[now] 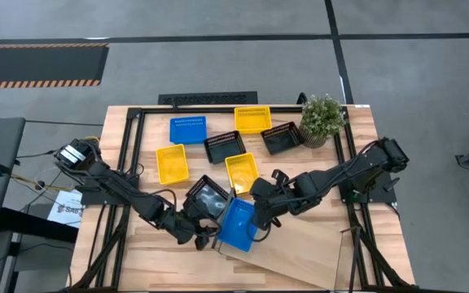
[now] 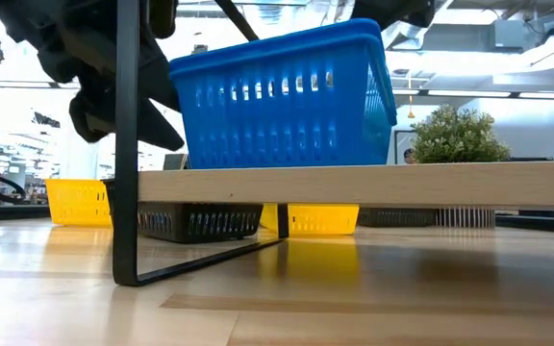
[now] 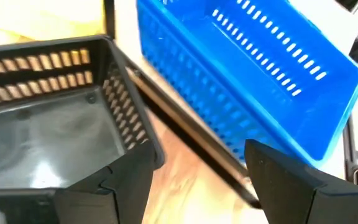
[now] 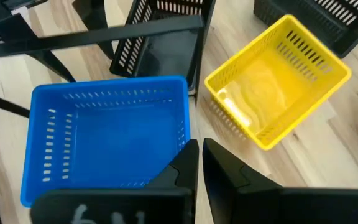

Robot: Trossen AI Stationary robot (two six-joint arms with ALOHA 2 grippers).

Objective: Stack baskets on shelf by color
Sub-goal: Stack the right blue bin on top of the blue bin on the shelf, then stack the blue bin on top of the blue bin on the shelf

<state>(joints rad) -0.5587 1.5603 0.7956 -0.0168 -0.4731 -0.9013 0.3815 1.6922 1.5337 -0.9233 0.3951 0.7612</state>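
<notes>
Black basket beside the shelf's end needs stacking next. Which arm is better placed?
Probably left. The left gripper is open right by that black basket; its rim shows in the left wrist view. The right gripper sits at the blue basket on the shelf.

Black basket point(image 2: 200, 223) beside shelf's end

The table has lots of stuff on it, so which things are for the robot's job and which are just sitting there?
For the job: blue, yellow and black slotted plastic baskets; flat light-wood shelf board.

Just lying about: small potted green plant.

Basket point(image 1: 237, 224) on shelf point(image 1: 300, 252) end; others behind.
</notes>
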